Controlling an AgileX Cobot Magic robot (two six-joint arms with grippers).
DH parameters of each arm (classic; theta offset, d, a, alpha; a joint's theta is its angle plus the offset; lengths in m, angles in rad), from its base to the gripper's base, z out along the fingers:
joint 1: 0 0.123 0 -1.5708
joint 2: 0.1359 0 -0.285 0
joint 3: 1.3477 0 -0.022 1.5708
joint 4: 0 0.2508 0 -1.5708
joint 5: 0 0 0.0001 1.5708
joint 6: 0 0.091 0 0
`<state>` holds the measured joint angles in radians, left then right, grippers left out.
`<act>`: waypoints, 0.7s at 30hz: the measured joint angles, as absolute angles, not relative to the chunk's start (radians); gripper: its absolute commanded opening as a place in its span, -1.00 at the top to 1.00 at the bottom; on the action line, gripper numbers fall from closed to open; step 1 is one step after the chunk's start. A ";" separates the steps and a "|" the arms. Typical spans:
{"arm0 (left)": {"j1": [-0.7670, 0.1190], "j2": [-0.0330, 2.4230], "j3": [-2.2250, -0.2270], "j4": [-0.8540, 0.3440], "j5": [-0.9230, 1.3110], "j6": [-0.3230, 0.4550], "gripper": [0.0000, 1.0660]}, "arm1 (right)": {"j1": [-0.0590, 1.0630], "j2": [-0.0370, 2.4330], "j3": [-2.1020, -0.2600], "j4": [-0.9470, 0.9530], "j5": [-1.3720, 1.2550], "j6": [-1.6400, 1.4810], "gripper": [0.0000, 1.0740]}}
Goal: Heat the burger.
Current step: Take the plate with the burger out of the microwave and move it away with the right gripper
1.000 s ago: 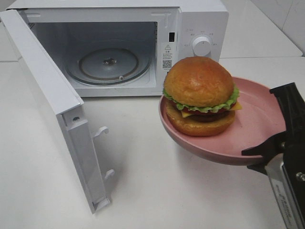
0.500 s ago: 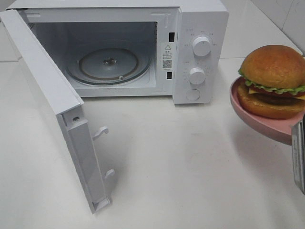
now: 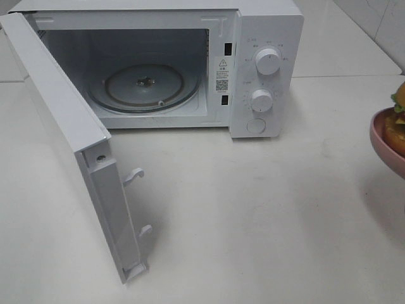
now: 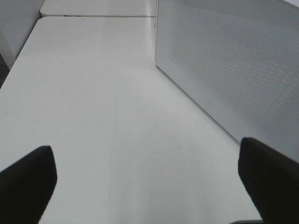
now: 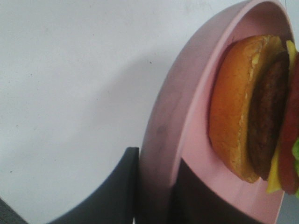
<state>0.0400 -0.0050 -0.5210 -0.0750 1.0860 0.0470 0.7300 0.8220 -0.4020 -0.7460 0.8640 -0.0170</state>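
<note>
One burger (image 5: 247,116) is carried on a pink plate (image 5: 182,112), whose rim is clamped between the narrowed fingers of the right gripper (image 5: 154,186). In the high view only a sliver of burger and plate is seen at the far right edge, raised above the worktop (image 3: 253,215) and well apart from the microwave (image 3: 266,63). The microwave door (image 3: 69,139) is swung fully open and the glass turntable (image 3: 144,85) lies bare, so the burger is judged to have been taken out. The bun is matte orange-brown with a dark patty and yellow cheese edge; the plate is smooth and shallow. The left gripper (image 4: 149,186) is spread wide and holds nothing, beside the door's perforated panel.
</note>
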 measured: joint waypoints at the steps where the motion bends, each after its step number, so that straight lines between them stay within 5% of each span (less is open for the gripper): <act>1: 0.040 -0.005 -0.521 -0.075 1.086 0.047 -0.83 | 0.730 0.822 -0.402 -0.760 0.892 0.037 1.00; 21: 0.040 -0.005 -0.521 -0.075 1.086 0.047 -0.83 | 0.730 0.890 -0.403 -0.914 1.061 0.525 1.00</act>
<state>0.0400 -0.0050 -0.5210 -0.0750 1.0860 0.0470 0.7300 0.8900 -0.4030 -0.9140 1.0610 0.5250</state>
